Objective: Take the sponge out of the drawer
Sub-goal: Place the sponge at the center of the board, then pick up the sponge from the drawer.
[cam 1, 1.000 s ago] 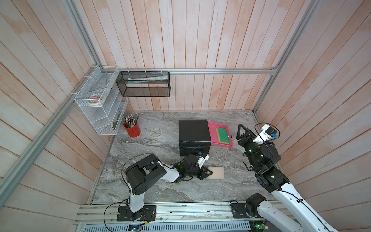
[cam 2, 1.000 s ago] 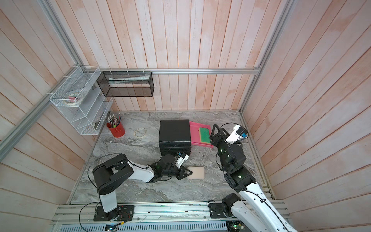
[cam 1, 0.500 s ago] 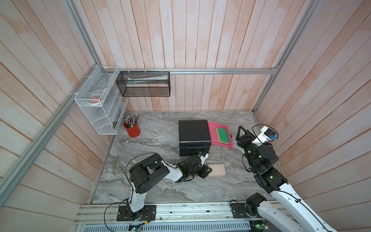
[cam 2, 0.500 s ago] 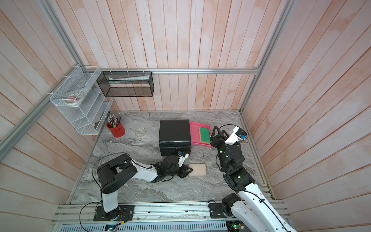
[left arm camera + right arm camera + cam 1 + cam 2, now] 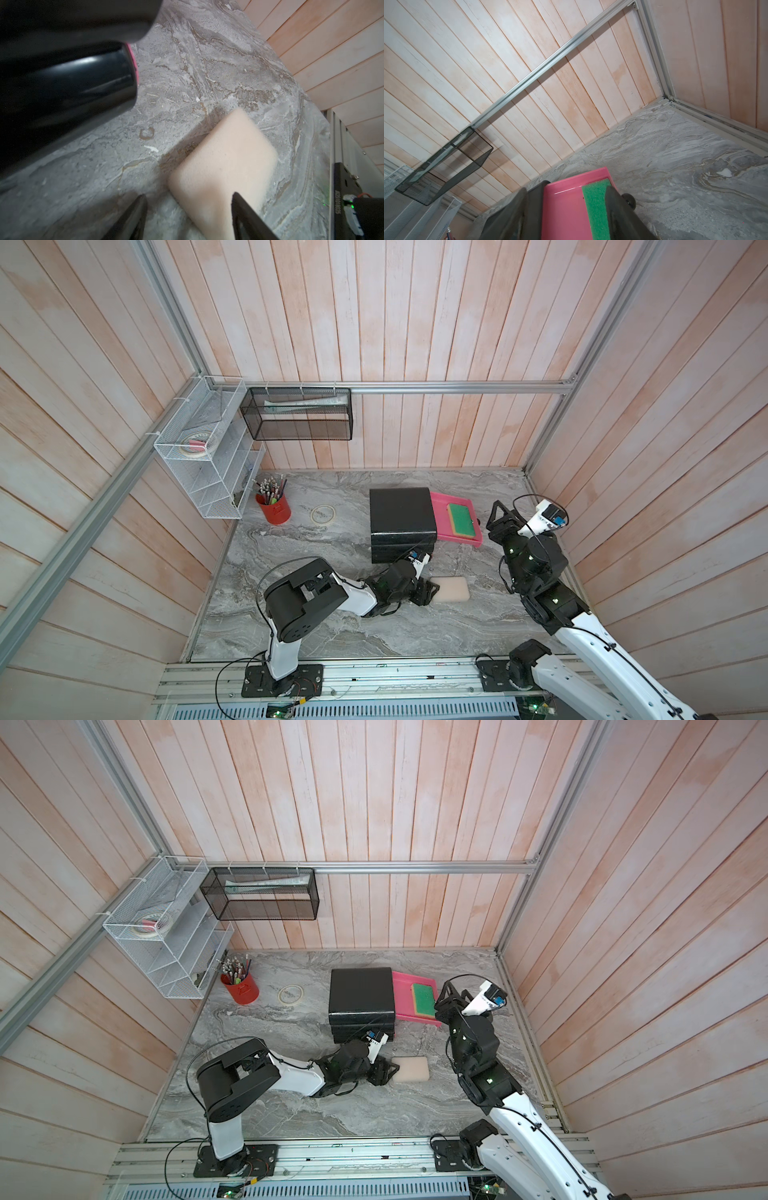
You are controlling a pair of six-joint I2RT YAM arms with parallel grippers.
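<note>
A black drawer cabinet (image 5: 401,518) (image 5: 360,994) stands mid-table, its pink drawer (image 5: 440,514) (image 5: 562,207) pulled out to the right. A green sponge (image 5: 460,519) (image 5: 424,999) (image 5: 596,203) lies flat in that drawer. A beige sponge (image 5: 451,588) (image 5: 411,1069) (image 5: 224,162) rests on the marble in front of the cabinet. My left gripper (image 5: 430,593) (image 5: 189,195) sits low at the beige sponge's left end, jaws apart, with one corner of it between the fingers. My right gripper (image 5: 494,518) (image 5: 568,189) hovers open at the drawer's right edge, above the green sponge.
A red cup of pens (image 5: 274,508) and a tape ring (image 5: 323,514) sit at the back left. A white wire rack (image 5: 208,456) and a black mesh basket (image 5: 299,414) hang on the walls. The drawer's black knob (image 5: 629,199) points toward the right wall.
My left gripper's jaws have spread and let go of the beige sponge, which now lies on the table. My right gripper has shifted slightly by the drawer.
</note>
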